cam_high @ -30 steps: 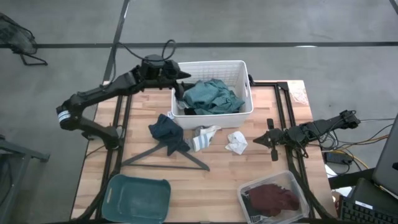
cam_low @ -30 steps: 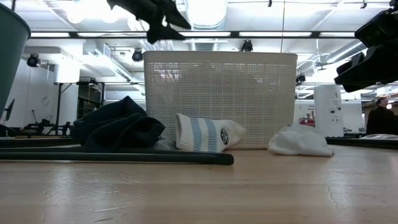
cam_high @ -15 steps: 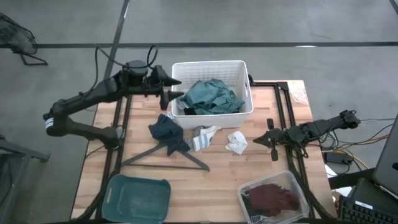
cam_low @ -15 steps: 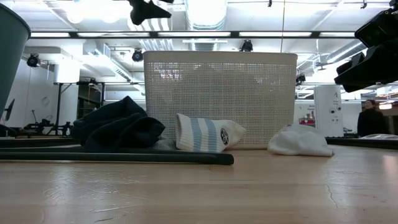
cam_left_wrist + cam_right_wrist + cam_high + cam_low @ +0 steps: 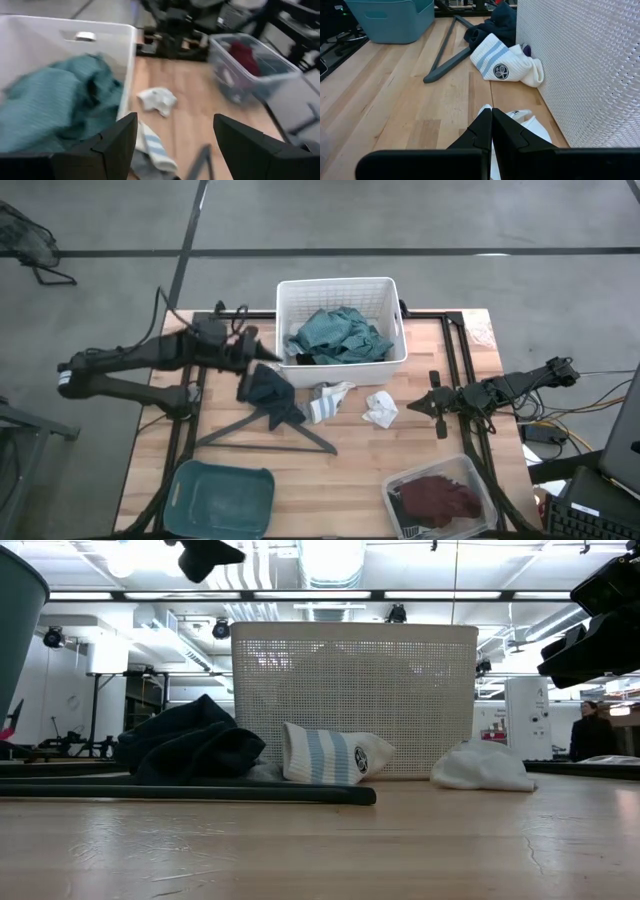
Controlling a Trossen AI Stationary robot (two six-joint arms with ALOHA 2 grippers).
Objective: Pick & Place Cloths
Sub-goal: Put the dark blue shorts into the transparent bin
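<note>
High view, left to right. Left arm reaches in from the left edge of the frame; the left gripper (image 5: 262,361) sits at centre-left, fingers spread apart and holding nothing, just left of the white basket (image 5: 340,287) and directly above the navy cloth (image 5: 270,393). In the low view this gripper (image 5: 205,554) shows at the top left, above the table and clear of every item.

Lower left: a teal bin (image 5: 222,498) on the wooden table (image 5: 350,450). Above it, a dark grey hanger (image 5: 262,430) lies flat, with the navy cloth bunched over its upper end.

Centre top: the white basket holds the large teal-green cloth (image 5: 338,335), with a dark piece showing at the basket's lower left corner; which cloth that is cannot be told.

Centre, just below the basket: a white sock with blue stripes (image 5: 328,402), beside the navy cloth. To its right, a small crumpled white cloth (image 5: 380,409), apart from the sock.

Right of centre: the right gripper (image 5: 435,408), fingers pressed together on nothing, resting low at the table's right side, near the white cloth. In the right wrist view its closed fingers (image 5: 492,131) point toward the white cloth.

Lower right: a clear container (image 5: 470,476) with the maroon cloth (image 5: 436,500) inside.
</note>
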